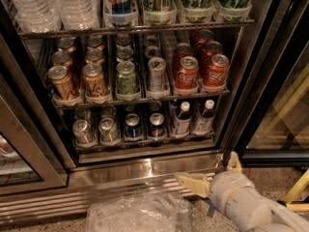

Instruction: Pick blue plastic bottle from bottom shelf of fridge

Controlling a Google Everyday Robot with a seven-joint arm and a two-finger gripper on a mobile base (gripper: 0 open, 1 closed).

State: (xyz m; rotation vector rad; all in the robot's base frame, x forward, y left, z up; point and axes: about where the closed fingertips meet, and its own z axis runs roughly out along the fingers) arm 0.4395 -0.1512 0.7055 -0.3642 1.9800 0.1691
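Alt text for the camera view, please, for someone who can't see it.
The gripper sits low right, outside a drinks fridge, in front of its steel base. On the bottom shelf a white-capped blue bottle stands between blue cans on its left and a similar bottle on its right.

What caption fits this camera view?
Open gripper hovers low before the fridge; the blue bottle stands on the bottom shelf.
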